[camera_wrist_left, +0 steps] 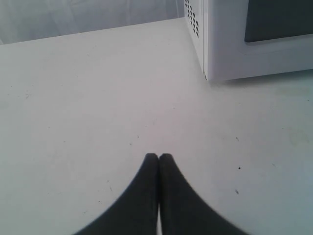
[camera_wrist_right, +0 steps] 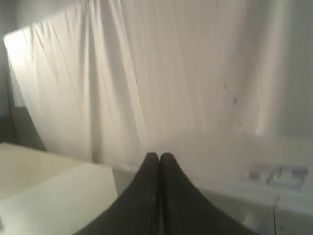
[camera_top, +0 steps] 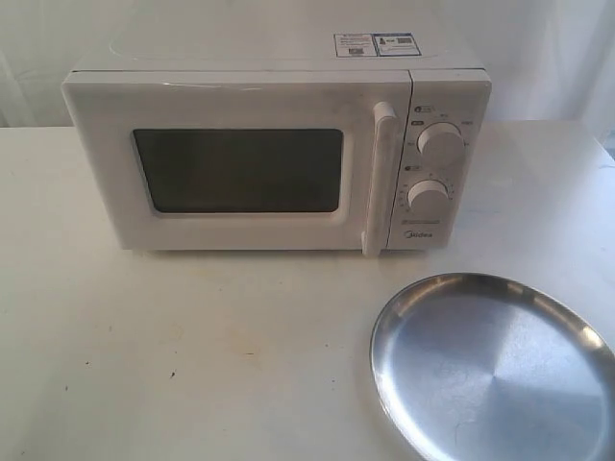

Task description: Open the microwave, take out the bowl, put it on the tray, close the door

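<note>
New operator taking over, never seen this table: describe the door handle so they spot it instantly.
Find the white microwave at the back of the table. On its front, between the dark window and the two round knobs, runs the handle, a vertical white bar. It is the only long upright piece; its neighbours are a flat pane and round dials.

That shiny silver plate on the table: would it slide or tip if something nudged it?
It would probably slide rather than tip: the tray lies flat and low on a smooth table. It likely stays stiff, since it looks like polished metal. Its shallow rim offers little to hold, so lifting it by the edge may prove slippery.
</note>
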